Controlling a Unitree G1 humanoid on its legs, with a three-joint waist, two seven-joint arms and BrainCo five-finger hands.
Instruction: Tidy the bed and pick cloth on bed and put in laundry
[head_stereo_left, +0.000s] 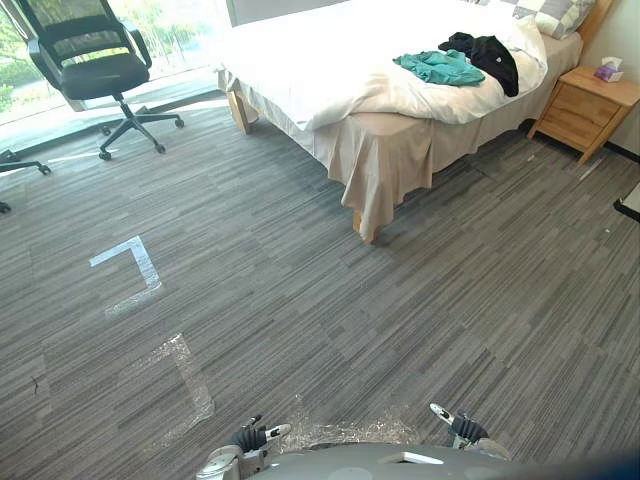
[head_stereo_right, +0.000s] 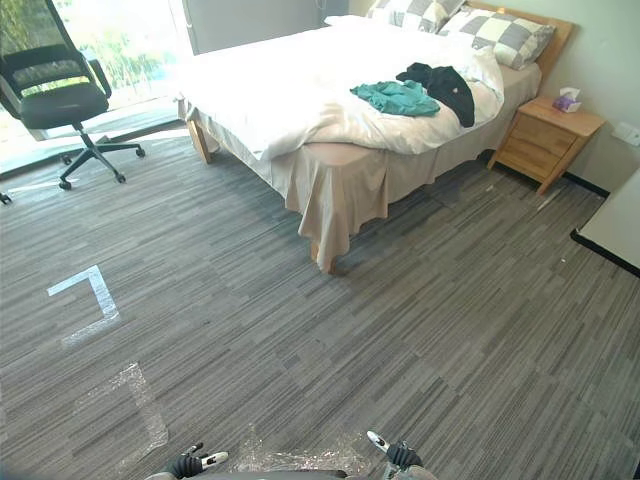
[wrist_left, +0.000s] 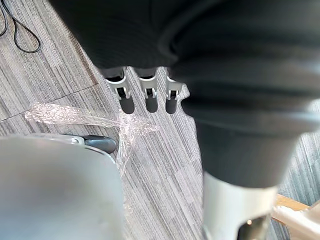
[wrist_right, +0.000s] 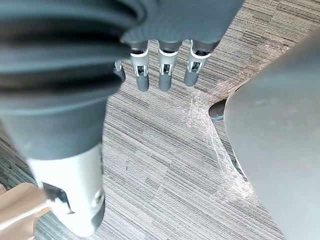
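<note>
Left eye view: teal cloth (head_stereo_left: 438, 67), black cloth (head_stereo_left: 493, 58) on bed (head_stereo_left: 300, 62).

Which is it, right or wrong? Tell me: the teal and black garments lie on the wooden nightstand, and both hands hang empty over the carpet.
The teal garment and black garment lie on the bed's white duvet, not the wooden nightstand; the left eye view shows it. The left hand and right hand do hang empty over the carpet.

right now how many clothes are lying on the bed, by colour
teal cloth: 1
black cloth: 1
total: 2
</note>
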